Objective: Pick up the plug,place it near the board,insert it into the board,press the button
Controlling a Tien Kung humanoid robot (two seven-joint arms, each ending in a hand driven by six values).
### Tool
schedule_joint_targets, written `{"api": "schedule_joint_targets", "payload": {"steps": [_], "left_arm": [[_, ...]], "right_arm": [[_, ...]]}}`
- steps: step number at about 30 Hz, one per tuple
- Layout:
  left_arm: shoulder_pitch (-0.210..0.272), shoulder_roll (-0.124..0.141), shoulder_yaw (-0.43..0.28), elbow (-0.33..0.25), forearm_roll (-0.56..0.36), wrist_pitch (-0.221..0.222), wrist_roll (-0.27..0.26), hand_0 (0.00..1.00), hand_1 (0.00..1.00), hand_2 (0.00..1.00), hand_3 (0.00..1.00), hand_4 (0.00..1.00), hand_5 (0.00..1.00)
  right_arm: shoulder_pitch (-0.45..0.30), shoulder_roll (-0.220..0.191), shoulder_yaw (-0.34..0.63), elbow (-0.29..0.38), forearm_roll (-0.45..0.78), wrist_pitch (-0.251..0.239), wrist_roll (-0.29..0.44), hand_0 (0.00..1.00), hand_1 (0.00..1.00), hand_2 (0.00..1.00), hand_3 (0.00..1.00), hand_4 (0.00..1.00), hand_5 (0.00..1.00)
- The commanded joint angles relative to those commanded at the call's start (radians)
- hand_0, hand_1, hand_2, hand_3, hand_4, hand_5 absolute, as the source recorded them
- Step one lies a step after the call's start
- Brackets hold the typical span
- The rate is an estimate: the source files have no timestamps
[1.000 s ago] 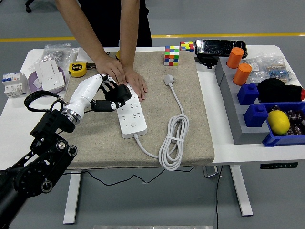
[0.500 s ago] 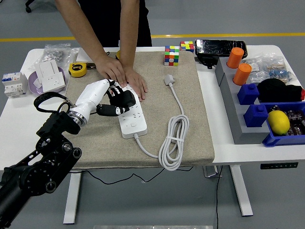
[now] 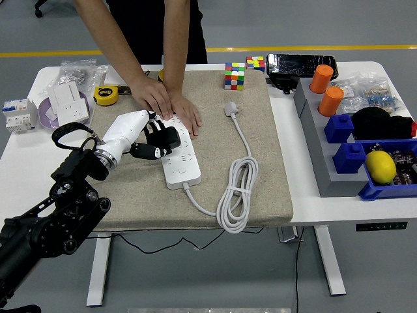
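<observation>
A white plug (image 3: 230, 108) lies loose on the beige mat (image 3: 260, 182), right of the white power strip (image 3: 178, 156), with its white cable (image 3: 238, 189) running down the mat into a coiled loop and back to the strip's near end. The strip lies lengthwise near the mat's left part. The left hand (image 3: 158, 140) is over the strip's upper left part, its black fingers (image 3: 168, 137) curled and bunched against the strip's top face; they do not press the button. A black plug is grasped in it. At the strip's far end a person's two hands (image 3: 171, 104) rest flat, fingers on the mat and the strip's top edge, holding it down. Beside them stand a yellow tape measure (image 3: 105, 95) and a colour cube (image 3: 234, 75). On the right are blue bins (image 3: 365, 163), orange cups (image 3: 326, 90) and a lemon (image 3: 381, 166).
</observation>
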Motion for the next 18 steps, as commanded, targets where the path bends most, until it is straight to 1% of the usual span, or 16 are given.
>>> {"api": "schedule_joint_targets", "payload": {"steps": [1,10,18], "left_arm": [[-0.002,0.002,0.002,0.006,0.001,-0.001,0.0,0.549,0.424,0.301,0.372,0.503,0.06],[-0.016,0.007,0.005,0.039,0.019,0.002,-0.002,0.548,0.425,0.303,0.373,0.503,0.057],[-0.024,0.012,0.006,0.057,0.032,-0.005,0.0,0.547,0.428,0.306,0.376,0.503,0.056]], "right_arm": [[0.0,0.0,0.0,0.0,0.0,0.0,0.0,0.85,0.762,0.749,0.783,0.998,0.887],[0.003,-0.003,-0.005,0.0,0.002,0.0,0.002,0.85,0.762,0.749,0.783,0.998,0.887],[0.002,-0.003,-0.001,0.0,0.0,0.0,0.001,0.85,0.761,0.749,0.783,0.998,0.887]]}}
